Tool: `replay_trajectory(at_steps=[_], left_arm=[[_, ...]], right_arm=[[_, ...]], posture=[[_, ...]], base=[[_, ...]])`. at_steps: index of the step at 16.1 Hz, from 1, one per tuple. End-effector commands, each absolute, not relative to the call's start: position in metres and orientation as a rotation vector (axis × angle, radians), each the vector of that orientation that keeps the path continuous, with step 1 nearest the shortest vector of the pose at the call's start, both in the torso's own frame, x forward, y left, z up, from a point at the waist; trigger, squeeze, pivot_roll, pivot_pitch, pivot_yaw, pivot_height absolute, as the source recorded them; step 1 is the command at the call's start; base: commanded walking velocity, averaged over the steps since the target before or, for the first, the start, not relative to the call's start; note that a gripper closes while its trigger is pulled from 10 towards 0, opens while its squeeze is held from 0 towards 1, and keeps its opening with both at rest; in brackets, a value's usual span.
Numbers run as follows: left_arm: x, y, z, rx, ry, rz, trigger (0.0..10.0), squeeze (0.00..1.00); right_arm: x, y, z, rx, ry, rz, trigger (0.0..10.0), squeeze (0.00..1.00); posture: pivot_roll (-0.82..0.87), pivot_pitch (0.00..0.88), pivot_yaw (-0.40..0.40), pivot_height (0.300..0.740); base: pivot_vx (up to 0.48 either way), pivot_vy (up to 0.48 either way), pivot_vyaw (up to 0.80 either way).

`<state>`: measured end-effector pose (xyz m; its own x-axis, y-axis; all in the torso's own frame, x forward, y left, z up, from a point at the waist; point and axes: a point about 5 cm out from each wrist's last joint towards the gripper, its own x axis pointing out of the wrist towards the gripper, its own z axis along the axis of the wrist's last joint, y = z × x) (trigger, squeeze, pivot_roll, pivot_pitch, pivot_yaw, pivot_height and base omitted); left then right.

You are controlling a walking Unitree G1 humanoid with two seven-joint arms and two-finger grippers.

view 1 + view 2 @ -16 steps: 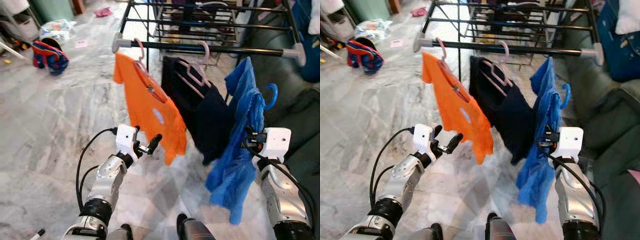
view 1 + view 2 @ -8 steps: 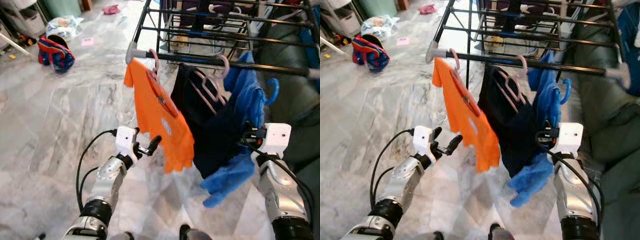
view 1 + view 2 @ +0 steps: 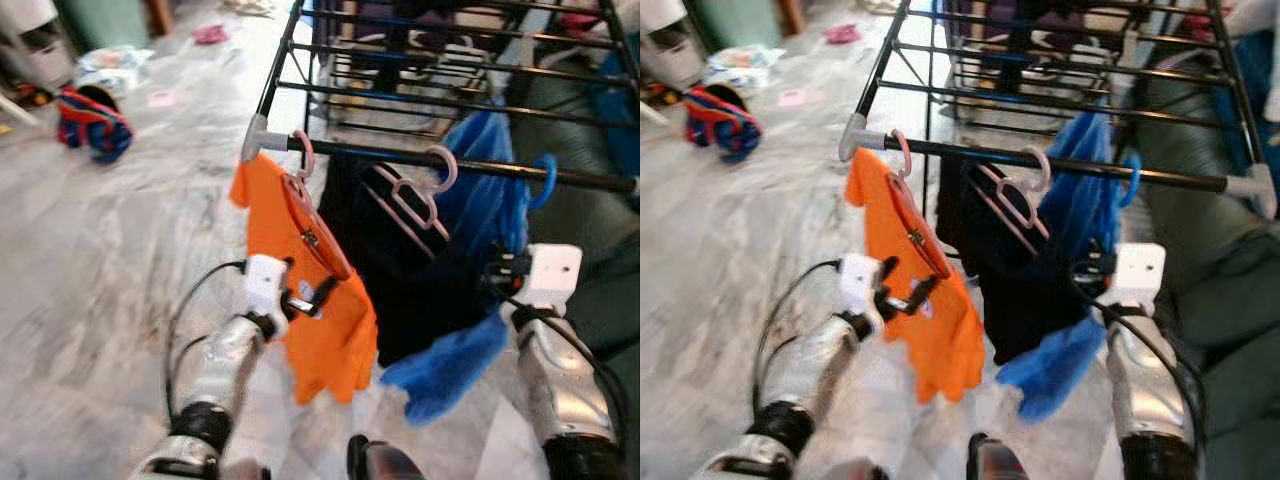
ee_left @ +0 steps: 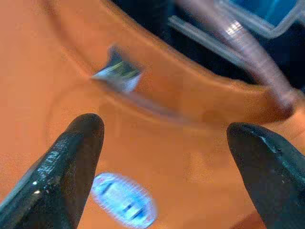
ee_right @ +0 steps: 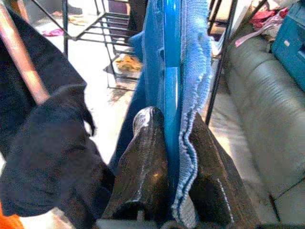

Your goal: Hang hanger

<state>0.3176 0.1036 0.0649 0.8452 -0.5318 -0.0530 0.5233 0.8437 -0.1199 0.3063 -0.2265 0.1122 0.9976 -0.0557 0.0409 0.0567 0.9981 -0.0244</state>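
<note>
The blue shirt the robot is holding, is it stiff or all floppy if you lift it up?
Probably floppy: the blue shirt droops and bunches below the right gripper, which pinches it with its blue hanger. It likely swings easily, since its lower end hangs free. The hanger looks like rigid plastic, so it probably keeps its shape.

My right tool [image 5: 164, 143] is black; it pinches a blue hanger [image 5: 170, 71] under blue cloth [image 3: 450, 365]. Orange shirt [image 3: 320, 330], pink hangers [image 3: 415, 195], black rack [image 3: 420, 95], grey-veined marble floor [image 3: 100, 260].
</note>
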Motion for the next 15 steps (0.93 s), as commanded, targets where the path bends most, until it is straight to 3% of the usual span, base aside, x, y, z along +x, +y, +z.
replay_trajectory(at_steps=[1, 5, 15], left_arm=[[0.311, 0.105, 0.056, -0.11, 0.12, -0.558, 10.0, 0.0], [0.307, 0.102, 0.051, -0.103, 0.142, -0.587, 10.0, 0.0], [0.305, 0.104, 0.051, -0.098, 0.149, -0.622, 10.0, 0.0]], right_arm=[[0.302, -0.226, 0.112, -0.032, -0.047, -0.057, 10.0, 0.0], [0.298, -0.221, 0.106, -0.023, -0.033, -0.061, 10.0, 0.0], [0.319, -0.242, 0.125, -0.051, 0.017, 0.027, 10.0, 0.0]], posture=[[-0.15, 0.213, 0.001, 0.74], [-0.16, 0.218, 0.003, 0.74], [-0.16, 0.247, 0.013, 0.74]], base=[[0.0, 0.0, -0.61], [0.0, 0.0, -0.8], [0.0, 0.0, 0.0]])
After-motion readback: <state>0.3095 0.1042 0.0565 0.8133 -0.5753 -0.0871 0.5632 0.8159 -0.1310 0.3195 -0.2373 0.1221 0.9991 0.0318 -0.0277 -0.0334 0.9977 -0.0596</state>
